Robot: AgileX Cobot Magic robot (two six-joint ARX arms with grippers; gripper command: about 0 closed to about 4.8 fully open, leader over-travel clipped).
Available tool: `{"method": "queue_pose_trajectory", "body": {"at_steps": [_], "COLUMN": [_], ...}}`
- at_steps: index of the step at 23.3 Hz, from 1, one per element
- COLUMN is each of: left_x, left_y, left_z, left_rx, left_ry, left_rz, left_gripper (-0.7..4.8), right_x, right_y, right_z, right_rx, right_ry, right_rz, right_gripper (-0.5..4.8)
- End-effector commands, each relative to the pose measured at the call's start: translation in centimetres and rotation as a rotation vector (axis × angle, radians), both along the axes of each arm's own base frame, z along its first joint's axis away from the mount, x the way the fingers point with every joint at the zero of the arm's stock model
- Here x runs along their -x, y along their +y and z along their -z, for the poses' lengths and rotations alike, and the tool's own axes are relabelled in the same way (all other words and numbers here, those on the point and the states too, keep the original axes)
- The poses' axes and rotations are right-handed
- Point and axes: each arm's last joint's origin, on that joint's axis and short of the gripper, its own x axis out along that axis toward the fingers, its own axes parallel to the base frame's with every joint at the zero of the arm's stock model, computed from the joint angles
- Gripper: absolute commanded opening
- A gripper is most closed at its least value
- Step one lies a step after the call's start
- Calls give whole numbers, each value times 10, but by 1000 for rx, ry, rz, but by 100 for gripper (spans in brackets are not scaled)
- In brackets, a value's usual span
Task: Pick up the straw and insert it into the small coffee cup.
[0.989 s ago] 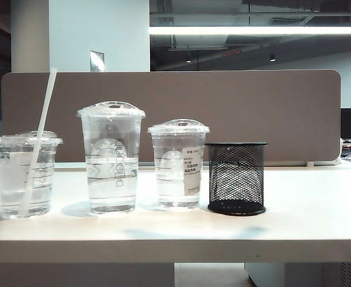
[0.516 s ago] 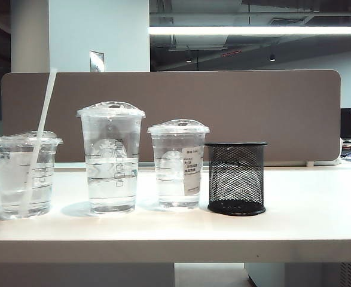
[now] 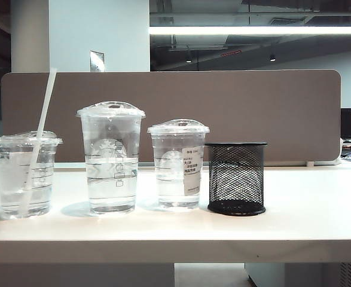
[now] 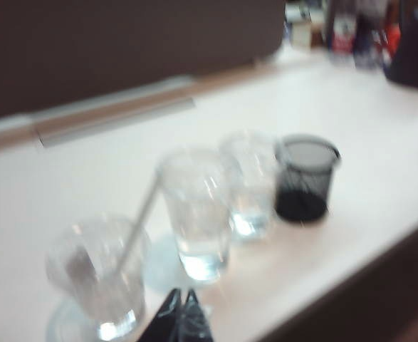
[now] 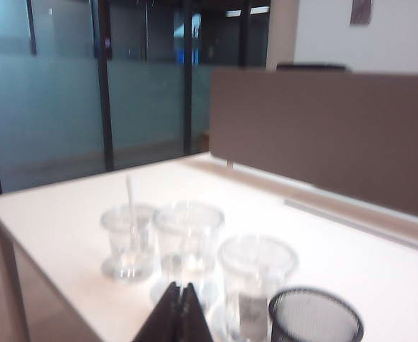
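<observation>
- The straw (image 3: 39, 139) stands in the small cup (image 3: 24, 174), at 9 o'clock on the table (image 3: 307, 209) in the exterior view; it passes through the lid, its foot looks to be near the cup's bottom, and its top leans toward 1 o'clock, well above the rim.
- By that, the task's goal looks met; I judge the insertion done, with nothing left but for the arms to stay clear.
- The row runs from 9 o'clock toward 3 o'clock: small cup, tall cup (image 3: 110, 158), medium cup (image 3: 178, 164), mesh holder (image 3: 237, 178); all are upright, and the medium cup stands just beside the holder.
- Neither arm shows in the exterior view; both are off the table there.
- The left gripper (image 4: 180, 317) shows in its wrist view as two dark tips pressed together, clenched on nothing; it hangs above and in front of the cups, near the small cup (image 4: 98, 274), touching nothing; the view is blurred.
- The right gripper (image 5: 178, 313) has its fingers likewise closed and empty; it sits high and back from the row, apart from every cup; the straw (image 5: 130, 196) shows there too, upright in the cup farthest from the holder.
</observation>
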Motion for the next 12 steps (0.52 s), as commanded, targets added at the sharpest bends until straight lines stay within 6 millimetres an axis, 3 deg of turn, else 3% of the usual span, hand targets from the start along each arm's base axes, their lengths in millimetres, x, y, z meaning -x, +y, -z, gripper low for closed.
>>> {"method": "queue_pose_trajectory", "body": {"at_steps": [1, 8, 12], "left_x": [-16, -49, -59], "left_y": [1, 3, 6], "left_z": [13, 55, 81], "left_rx": [43, 227, 222], "left_ry": [-12, 60, 115], "left_rz": [-8, -63, -174], "left_gripper": [-5, -5, -5], "right_x": [-4, -12, -14], "right_y": [6, 16, 18], "right_z": [20, 64, 81], "right_rx": [24, 71, 112], "right_ry": [62, 193, 226], "right_rz": [-17, -20, -17], "right_gripper": [-2, -2, -2]}}
